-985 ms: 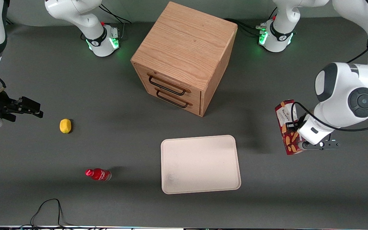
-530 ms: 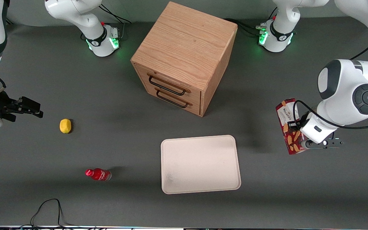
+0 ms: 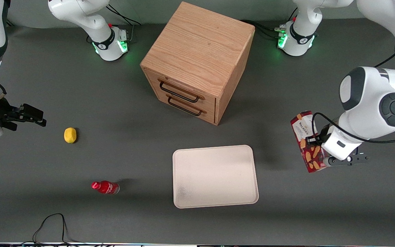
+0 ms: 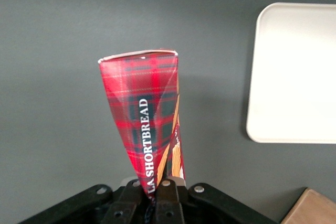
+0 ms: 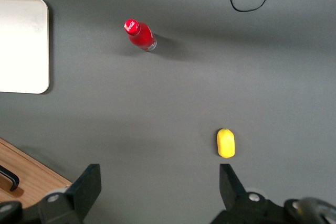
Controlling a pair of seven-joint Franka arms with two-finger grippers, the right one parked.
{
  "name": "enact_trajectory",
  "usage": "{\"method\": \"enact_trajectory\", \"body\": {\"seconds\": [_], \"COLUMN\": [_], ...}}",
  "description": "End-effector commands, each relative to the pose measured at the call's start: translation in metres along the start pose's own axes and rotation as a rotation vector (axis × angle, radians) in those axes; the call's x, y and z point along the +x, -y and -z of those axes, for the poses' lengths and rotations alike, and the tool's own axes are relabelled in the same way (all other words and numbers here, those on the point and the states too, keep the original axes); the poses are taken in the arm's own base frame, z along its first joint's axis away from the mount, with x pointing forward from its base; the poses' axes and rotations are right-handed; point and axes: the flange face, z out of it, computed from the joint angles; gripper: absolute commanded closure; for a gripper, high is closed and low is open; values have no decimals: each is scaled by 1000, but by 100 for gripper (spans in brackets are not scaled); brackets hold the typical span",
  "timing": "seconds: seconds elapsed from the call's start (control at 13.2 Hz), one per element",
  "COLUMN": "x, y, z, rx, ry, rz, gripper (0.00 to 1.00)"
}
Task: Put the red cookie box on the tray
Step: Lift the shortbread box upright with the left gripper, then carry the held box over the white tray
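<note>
We see the red cookie box [image 3: 305, 140], a long tartan carton with "SHORTBREAD" printed down its side and biscuit pictures, held toward the working arm's end of the table. It is held in the air, roughly level, its white label panel at the upper end in the front view. In the left wrist view the box [image 4: 147, 124] tapers toward the gripper [image 4: 157, 190], whose fingers pinch it tightly near the middle of its length, the carton squeezed narrow where they clamp it. In the front view the gripper [image 3: 317, 145] sits against the box's middle, with the white arm rising above it.

We find the tray [image 3: 214, 176], cream-white with rounded corners, lying flat on the dark grey table [image 3: 132, 219], well apart from the box and nothing on it. The wrist view shows the tray's [image 4: 294, 72] edge off to one side of the box.

Farther from the front camera than the tray stands a wooden drawer cabinet [image 3: 197, 58] with two black handles. Toward the parked arm's end we note a small red bottle [image 3: 105, 187] and a yellow lemon-like fruit [image 3: 70, 135], apart from each other. A black cable [image 3: 51, 226] loops at the table edge nearest the camera.
</note>
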Motion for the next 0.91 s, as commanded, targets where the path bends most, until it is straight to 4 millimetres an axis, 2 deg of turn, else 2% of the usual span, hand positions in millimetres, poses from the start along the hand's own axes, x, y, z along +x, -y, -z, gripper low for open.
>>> {"method": "enact_trajectory", "body": {"seconds": [0.0, 0.23, 0.38, 0.53, 0.68, 0.83], "x": [22, 28, 22, 12, 11, 18], "y": [-57, -126, -160, -196, -209, -213], "z": [1, 2, 8, -3, -13, -35], "rx": [2, 4, 32, 41, 41, 48], "ry": [30, 17, -12, -37, -69, -85], "rz": [6, 78, 105, 68, 43, -24], "gripper": [100, 100, 100, 100, 100, 100]}}
